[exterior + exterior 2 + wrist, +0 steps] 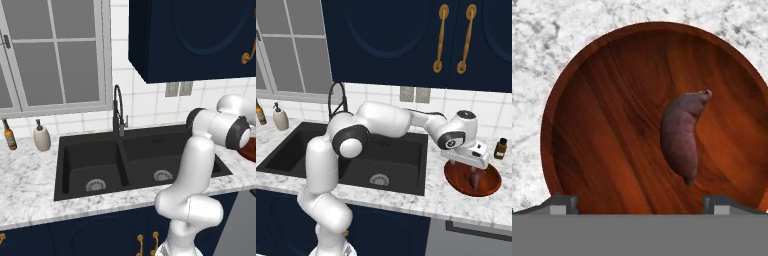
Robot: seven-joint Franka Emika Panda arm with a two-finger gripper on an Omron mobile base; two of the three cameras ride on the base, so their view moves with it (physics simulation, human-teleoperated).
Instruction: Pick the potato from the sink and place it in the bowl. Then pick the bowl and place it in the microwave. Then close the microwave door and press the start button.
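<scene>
Lying inside the round, glossy reddish-brown wooden bowl (612, 125), the small brownish-purple oblong potato (682, 135) rests free of the fingers. Above it hovers the two-finger gripper (474, 172), its dark fingertips (562, 202) spread wide and empty. That bowl sits on the grey-white marble counter (456, 205), apparently just right of the black matte double-basin sink (381, 160).

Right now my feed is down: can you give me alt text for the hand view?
The potato lies loose inside the bowl, right of its centre, seen from straight above. The bowl sits on the marble counter. The jaws stand wide apart at the bottom edge, holding nothing.
</scene>
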